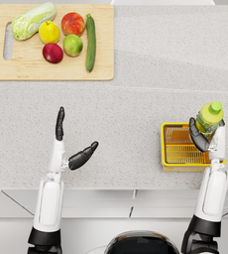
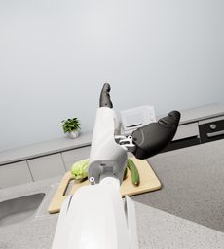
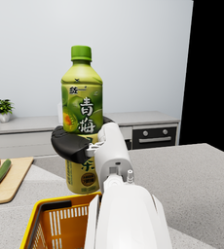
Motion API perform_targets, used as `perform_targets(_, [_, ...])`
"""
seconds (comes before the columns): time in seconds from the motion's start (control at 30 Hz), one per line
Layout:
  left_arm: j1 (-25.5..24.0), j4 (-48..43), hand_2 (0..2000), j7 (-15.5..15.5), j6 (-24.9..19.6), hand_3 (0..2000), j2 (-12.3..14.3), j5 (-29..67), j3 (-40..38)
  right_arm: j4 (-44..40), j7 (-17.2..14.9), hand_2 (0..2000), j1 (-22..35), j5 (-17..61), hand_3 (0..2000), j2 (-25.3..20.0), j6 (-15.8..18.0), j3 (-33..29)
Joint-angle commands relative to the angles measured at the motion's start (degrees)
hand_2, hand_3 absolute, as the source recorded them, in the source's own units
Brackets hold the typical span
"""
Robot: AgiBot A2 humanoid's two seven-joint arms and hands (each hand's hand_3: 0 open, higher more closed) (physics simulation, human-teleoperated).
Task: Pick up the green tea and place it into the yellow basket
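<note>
White forearms rise from the near edge, one on each side. Right hand (image 1: 201, 136) grips the green tea (image 1: 208, 118) upright, dark fingers wrapped round the lower label; bottle sits over the far right corner of the yellow basket (image 1: 171, 149). Can't tell from the head view whether its base is above the rim or already inside; in the right wrist view the base shows above and beyond the basket rim (image 3: 60, 202). Right forearm hides the basket's right side in the head view, and in the wrist view it hides part of the hand and part of the label. Basket's near edge is cut off in the wrist view.

Left hand (image 1: 69, 144) holds nothing: fingers straight and pointing far, thumb spread out to the right, above bare grey counter (image 1: 136, 109), well apart from basket and bottle.

Far left on the counter: wooden cutting board (image 1: 17, 72) with a cabbage (image 1: 33, 20), yellow fruit (image 1: 49, 32), red-orange fruit (image 1: 73, 23), green fruit (image 1: 73, 45), dark red fruit (image 1: 52, 52) and a cucumber (image 1: 90, 42). Left wrist view has the forearm hiding much of the board's load.

Beyond: sink (image 2: 11, 209) partly cut off, potted plant (image 2: 71, 126), white microwave (image 2: 137, 116), oven front (image 3: 154, 136).
</note>
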Motion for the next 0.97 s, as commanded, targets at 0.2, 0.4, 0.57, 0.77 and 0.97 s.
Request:
perform_targets(0.2, [7.39,5.7,0,0.0,0.0,0,2.7,0.0,-0.48,2.71,8.81,0,2.12,-0.04,0,0.42,-2.24,4.11])
perform_targets(0.4, [18.59,11.01,0,0.0,0.0,0,3.56,0.0,-6.06,7.74,16.97,0,7.52,-0.04,0,2.43,-6.52,1.06])
perform_targets(0.57, [13.58,9.67,0,0.0,0.0,0,3.92,-0.03,-12.08,6.93,18.01,0,6.01,-0.05,0,1.99,-7.06,-1.66])
perform_targets(0.77, [12.51,10.0,0,0.0,0.0,0,4.15,-0.04,-11.54,5.94,18.22,0,4.85,-0.05,0,1.82,-7.17,0.29])
perform_targets(0.97, [12.17,9.99,0,0.0,0.0,0,4.2,-0.04,-11.99,5.66,18.25,0,4.68,-0.05,0,1.8,-7.19,0.62])
